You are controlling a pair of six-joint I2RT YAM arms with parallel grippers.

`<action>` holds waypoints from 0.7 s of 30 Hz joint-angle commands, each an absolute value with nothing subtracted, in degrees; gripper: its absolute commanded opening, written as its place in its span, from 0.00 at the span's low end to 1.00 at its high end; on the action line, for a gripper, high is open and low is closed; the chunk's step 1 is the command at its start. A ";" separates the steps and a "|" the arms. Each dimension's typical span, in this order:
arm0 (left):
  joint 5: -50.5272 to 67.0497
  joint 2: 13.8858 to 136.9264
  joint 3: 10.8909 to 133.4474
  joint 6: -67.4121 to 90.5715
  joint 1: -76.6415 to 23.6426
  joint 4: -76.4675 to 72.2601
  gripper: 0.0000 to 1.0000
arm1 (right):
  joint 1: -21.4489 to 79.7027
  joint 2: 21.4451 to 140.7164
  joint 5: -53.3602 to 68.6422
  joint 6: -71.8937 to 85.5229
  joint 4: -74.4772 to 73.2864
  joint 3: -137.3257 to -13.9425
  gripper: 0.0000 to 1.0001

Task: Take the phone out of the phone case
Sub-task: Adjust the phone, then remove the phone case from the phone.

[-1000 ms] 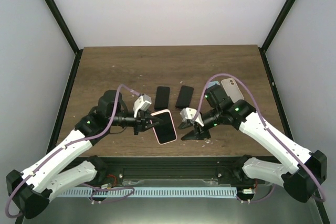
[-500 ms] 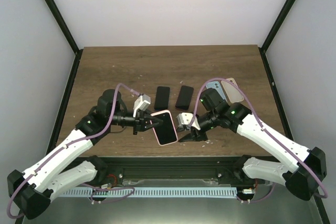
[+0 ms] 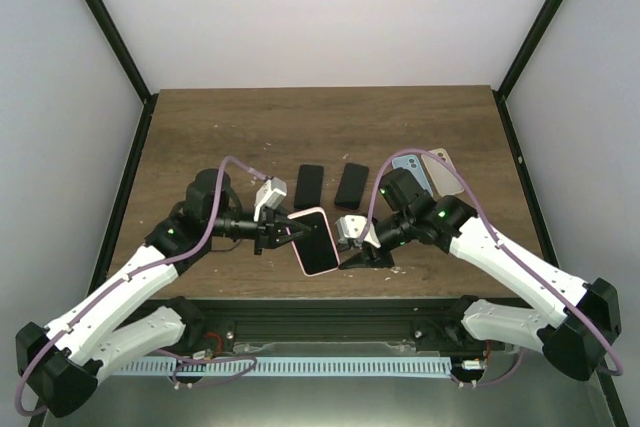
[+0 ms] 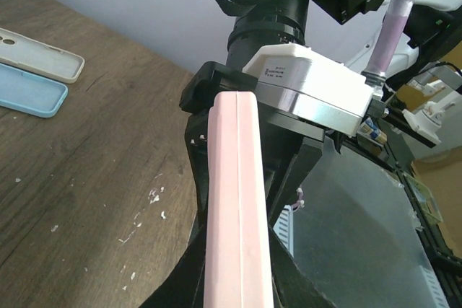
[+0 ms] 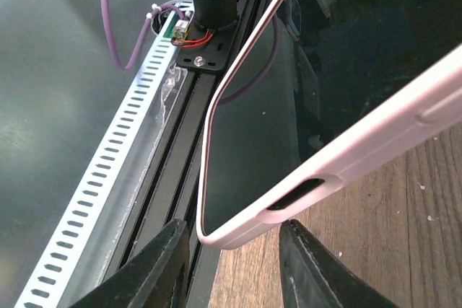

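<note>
1. phone (image 3: pixel 314 242) sits inside the pink phone case (image 3: pixel 308 213) with its dark screen facing up. you'll find it near the front edge of the table (image 3: pixel 200 127), about midway between your two arms and held at a tilt.
2. at its left side, your left gripper (image 3: pixel 282 234) is pinched tight on the case's long edge. from the left wrist you see the pink side wall running up from between the dark fingers (image 4: pixel 180 290).
3. just behind the cased phone, the left black phone (image 3: pixel 309 186) and the right black phone (image 3: pixel 351 185) lie flat on the wood. they are side by side with a gap between them.
4. at the phone's right side, your right gripper (image 3: pixel 347 250) has its jaws spread. in the right wrist view the case's rounded corner, with a slot cut in its edge, lies in the gap just beyond the two fingertips (image 5: pixel 162 265). you cannot tell whether either one touches it.
5. further right and back, the blue case (image 3: pixel 408 167) and the beige case (image 3: pixel 440 169) lie just beside each other, open side up, partly hidden by your right arm.
</note>
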State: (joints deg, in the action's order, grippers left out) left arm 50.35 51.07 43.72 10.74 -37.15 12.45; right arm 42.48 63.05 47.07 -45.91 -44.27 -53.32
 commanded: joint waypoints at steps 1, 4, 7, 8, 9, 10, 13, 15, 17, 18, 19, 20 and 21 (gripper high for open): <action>52.52 51.21 43.67 11.59 -36.85 8.43 0.00 | 42.93 62.85 46.76 -47.90 -43.68 -52.44 0.35; 52.92 51.68 43.68 11.92 -36.74 8.34 0.00 | 43.06 62.63 46.01 -48.29 -43.22 -52.15 0.33; 53.75 52.38 43.93 12.04 -36.66 8.58 0.00 | 43.22 62.36 45.22 -48.96 -42.81 -51.86 0.32; 53.99 52.58 44.02 12.04 -36.61 8.67 0.00 | 43.31 62.32 44.92 -49.17 -42.80 -51.77 0.32; 54.23 52.83 44.08 12.08 -36.52 8.70 0.00 | 43.37 62.39 44.65 -49.36 -42.75 -51.77 0.31; 54.46 53.01 44.12 12.11 -36.48 8.70 0.00 | 43.41 62.38 44.43 -49.51 -42.67 -51.77 0.31; 55.46 53.42 44.12 12.29 -36.37 8.64 0.00 | 43.55 62.47 44.14 -49.94 -42.38 -51.70 0.30; 56.14 53.67 44.21 12.56 -36.26 8.45 0.00 | 43.68 62.42 43.89 -50.22 -42.20 -51.61 0.28; 56.86 54.07 44.20 12.86 -36.23 8.22 0.00 | 43.75 62.50 43.49 -50.55 -41.90 -51.51 0.27; 57.24 54.30 44.21 12.96 -36.15 8.18 0.00 | 43.84 62.57 43.24 -50.73 -41.66 -51.44 0.27; 57.62 54.53 44.25 13.09 -36.17 8.17 0.00 | 43.92 62.57 43.06 -50.86 -41.40 -51.31 0.26; 57.98 54.76 44.25 13.16 -36.13 8.17 0.00 | 43.94 62.52 42.85 -50.96 -41.09 -51.24 0.25; 58.28 55.02 44.37 13.30 -36.09 8.25 0.00 | 43.94 62.43 42.61 -51.04 -40.67 -51.24 0.24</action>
